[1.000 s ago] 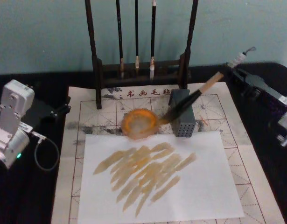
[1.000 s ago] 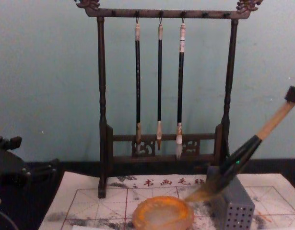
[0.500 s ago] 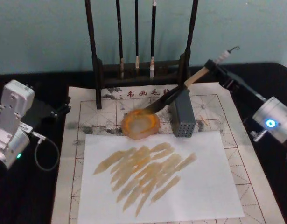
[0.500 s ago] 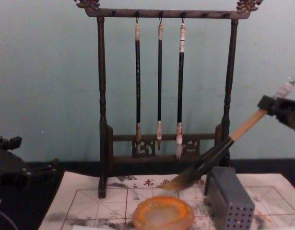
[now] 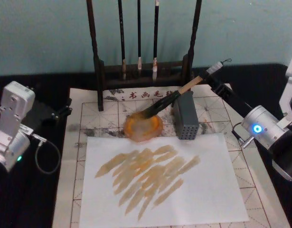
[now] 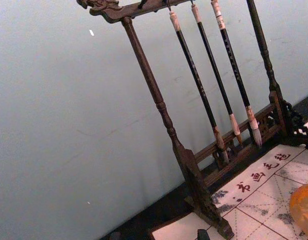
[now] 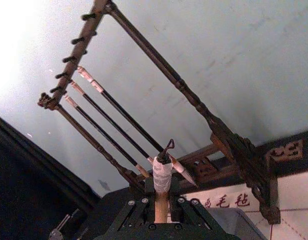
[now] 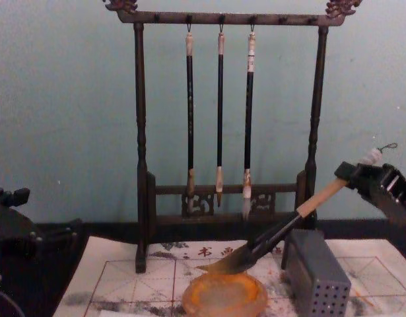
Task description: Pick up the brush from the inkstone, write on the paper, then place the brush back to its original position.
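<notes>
The brush (image 5: 167, 100) slants down to the left, its dark bristles over the far rim of the orange-brown inkstone (image 5: 143, 127). From the chest, the bristles (image 8: 224, 263) hang just above the inkstone (image 8: 224, 295); I cannot tell if they touch. My right gripper (image 5: 210, 77) is shut on the pale handle near the white end cap, also seen from the chest (image 8: 356, 178) and the right wrist (image 7: 161, 212). The paper (image 5: 240, 142) with red grid lines lies under a plain white sheet (image 5: 202, 190) covered in brown strokes. My left gripper (image 5: 53, 113) is parked off the paper's left side.
A grey perforated box (image 5: 185, 121) stands right of the inkstone, directly under the brush handle. A dark wooden rack (image 8: 140, 132) with three thin hanging brushes (image 8: 219, 112) stands behind. A cable loops beside the left arm (image 5: 46, 159).
My right gripper has moved left and down with the brush. The brush now lies flatter, and its bristles have shifted from beside the grey box to over the inkstone. The left arm stayed still.
</notes>
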Controlling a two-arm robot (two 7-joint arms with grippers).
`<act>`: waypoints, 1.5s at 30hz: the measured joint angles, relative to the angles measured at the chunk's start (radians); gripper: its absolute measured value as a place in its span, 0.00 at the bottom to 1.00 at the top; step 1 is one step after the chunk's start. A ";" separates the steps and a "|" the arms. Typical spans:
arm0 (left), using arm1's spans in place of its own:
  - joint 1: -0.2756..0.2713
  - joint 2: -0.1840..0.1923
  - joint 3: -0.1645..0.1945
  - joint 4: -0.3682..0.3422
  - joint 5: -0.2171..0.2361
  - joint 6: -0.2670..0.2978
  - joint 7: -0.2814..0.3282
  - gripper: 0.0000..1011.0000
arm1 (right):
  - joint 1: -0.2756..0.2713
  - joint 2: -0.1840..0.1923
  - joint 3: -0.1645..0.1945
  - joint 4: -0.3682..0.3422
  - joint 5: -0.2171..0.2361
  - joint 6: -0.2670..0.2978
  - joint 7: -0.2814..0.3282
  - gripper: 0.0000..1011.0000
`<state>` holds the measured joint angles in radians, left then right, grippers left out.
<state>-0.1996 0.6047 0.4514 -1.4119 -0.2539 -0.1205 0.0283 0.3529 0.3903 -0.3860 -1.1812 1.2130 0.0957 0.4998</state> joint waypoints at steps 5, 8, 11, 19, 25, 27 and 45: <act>0.000 0.000 0.000 0.000 0.000 0.000 0.000 0.99 | 0.006 -0.008 -0.007 0.024 0.017 0.018 0.001 0.17; 0.000 0.000 0.000 0.000 0.000 0.000 0.000 0.99 | 0.010 -0.012 -0.011 0.038 0.025 0.024 0.002 0.17; 0.000 0.000 0.000 0.000 0.000 0.000 0.000 0.99 | 0.014 -0.019 -0.014 0.055 0.033 0.026 0.003 0.17; 0.000 0.000 0.000 0.000 0.000 0.000 0.000 0.99 | 0.030 -0.038 -0.018 0.105 0.043 0.026 0.004 0.17; 0.000 0.000 0.000 0.000 0.000 0.000 0.000 0.99 | 0.039 -0.048 -0.016 0.130 0.054 0.035 0.001 0.17; 0.000 0.000 0.000 0.000 0.000 0.000 0.000 0.99 | 0.040 -0.050 -0.015 0.133 0.056 0.038 -0.001 0.17; 0.000 0.000 0.000 0.000 0.000 0.000 0.000 0.99 | 0.045 -0.056 -0.014 0.150 0.073 0.055 -0.015 0.17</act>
<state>-0.1995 0.6047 0.4514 -1.4120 -0.2539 -0.1205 0.0283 0.3984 0.3343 -0.3995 -1.0314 1.2861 0.1508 0.4845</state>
